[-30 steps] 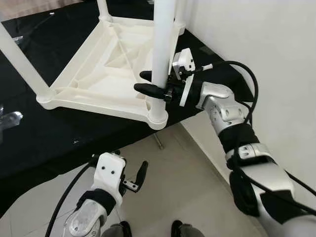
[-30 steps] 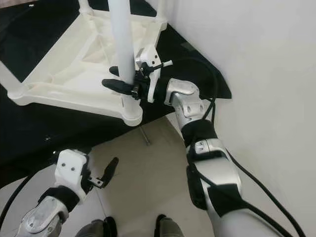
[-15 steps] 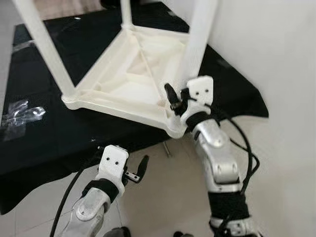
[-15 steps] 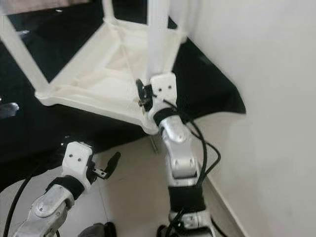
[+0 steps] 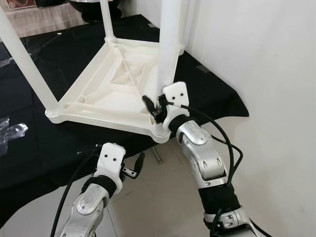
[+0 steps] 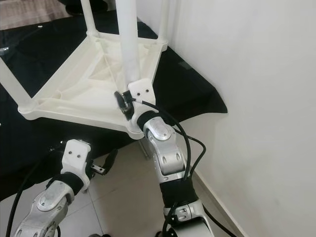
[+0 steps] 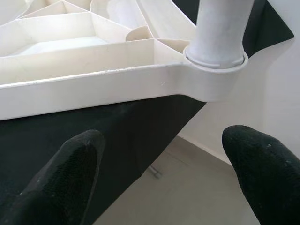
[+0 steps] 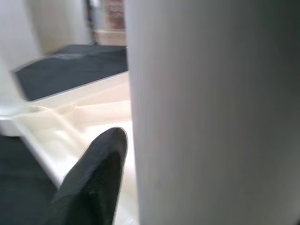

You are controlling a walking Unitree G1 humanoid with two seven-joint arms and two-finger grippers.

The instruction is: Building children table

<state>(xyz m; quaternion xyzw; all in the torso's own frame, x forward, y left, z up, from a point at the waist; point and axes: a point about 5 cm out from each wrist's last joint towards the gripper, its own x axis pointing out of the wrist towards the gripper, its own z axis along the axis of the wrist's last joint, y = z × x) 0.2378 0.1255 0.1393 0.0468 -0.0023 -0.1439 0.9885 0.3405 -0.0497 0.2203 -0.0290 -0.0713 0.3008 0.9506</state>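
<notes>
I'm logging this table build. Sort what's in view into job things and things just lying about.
Job things:
- upside-down white table top
- near leg beside the right gripper
- other legs
- left gripper, low and open

Lying about:
- black cloth
- clear plastic wrap
- small metal rod on the floor

The white plastic children's table (image 5: 113,94) lay upside down on a worktop covered with black cloth (image 5: 44,143), its ribbed underside facing up. Round white plastic legs stood upright in the corner sockets: the nearest leg (image 5: 168,54) rose from the corner closest to the worktop's edge, a second leg (image 5: 27,64) from the left corner, and a third (image 5: 105,19) from the far corner. The nearest corner socket (image 7: 213,75) jutted slightly past the cloth's edge, over the pale floor.
</notes>
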